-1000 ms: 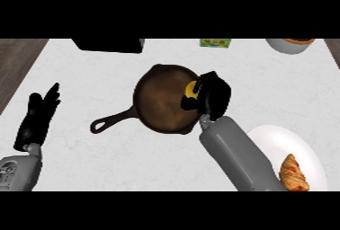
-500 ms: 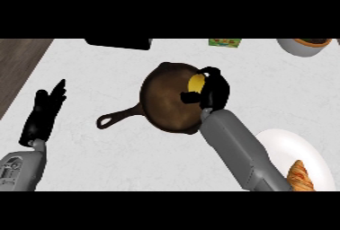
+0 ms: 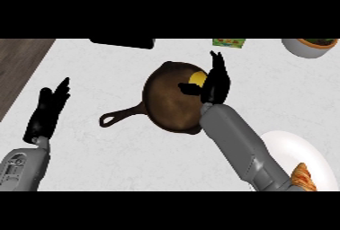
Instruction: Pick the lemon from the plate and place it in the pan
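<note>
- A pale, marbled bench fills the head view, with a strip of dark wood along its left edge.
- A dark pan sits near the middle of the bench, its handle pointing down and to the left.
- The lemon lies inside the pan, at its upper right, against the rim.
- The right hand is over the pan's right side, fingers straight and pointing up the view, thumb sticking out to the left over the pan.
- That hand is spread, not curled round the lemon; the lemon shows just beside its palm, and whether they touch I cannot tell.
- The right forearm runs down to the lower right, covering the pan's lower right rim.
- A white plate lies at the lower right, partly under the forearm, with an orange-brown food item on its lower edge.
- The left hand rests at the left, well apart from the pan, fingers straight and up, holding nothing.
- Along the top edge: a black object, a small green box and a pale bowl at the right corner.
</note>
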Controlling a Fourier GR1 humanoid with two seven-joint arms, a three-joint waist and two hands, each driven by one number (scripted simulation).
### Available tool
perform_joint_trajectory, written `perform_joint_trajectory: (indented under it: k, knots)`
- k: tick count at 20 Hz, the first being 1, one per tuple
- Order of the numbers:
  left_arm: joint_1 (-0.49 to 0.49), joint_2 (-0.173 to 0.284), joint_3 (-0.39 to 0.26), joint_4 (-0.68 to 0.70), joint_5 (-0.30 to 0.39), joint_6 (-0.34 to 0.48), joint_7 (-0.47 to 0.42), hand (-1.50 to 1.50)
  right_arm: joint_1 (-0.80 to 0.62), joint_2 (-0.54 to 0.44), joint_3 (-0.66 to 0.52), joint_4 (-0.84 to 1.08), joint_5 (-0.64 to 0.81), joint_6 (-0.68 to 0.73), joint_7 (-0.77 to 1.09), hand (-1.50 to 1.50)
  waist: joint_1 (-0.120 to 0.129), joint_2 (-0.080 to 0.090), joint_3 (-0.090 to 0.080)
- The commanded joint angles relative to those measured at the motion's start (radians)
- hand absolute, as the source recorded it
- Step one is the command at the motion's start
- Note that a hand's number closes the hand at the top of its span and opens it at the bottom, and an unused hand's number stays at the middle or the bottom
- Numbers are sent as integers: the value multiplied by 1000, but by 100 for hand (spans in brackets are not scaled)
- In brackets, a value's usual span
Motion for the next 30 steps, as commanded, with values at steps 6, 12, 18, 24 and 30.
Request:
perform_joint_trajectory:
  k: [6, 12, 18, 24, 30]
  knots:
    - [21, 0, 2, -18, -10, 12, 15, 0, 7, 4, 4, 13, -145, -298, -131, -150, -21, -19, -1]
    - [55, 5, 36, -7, -9, 35, 8, 0, 67, 4, 24, -24, -219, -394, -170, -150, -88, -37, -3]
    - [112, 42, 85, -22, 20, 10, 5, 0, 327, 4, 69, -282, -174, -417, -229, -150, -156, -54, -5]
    - [139, 57, 123, -25, 31, 17, 6, 0, 634, -120, 143, -674, -95, -297, -183, -150, -181, -61, -7]
    - [178, 55, 104, -112, 37, -14, 44, 0, 948, -321, 155, -1061, -95, -218, -139, -150, -162, -54, -5]
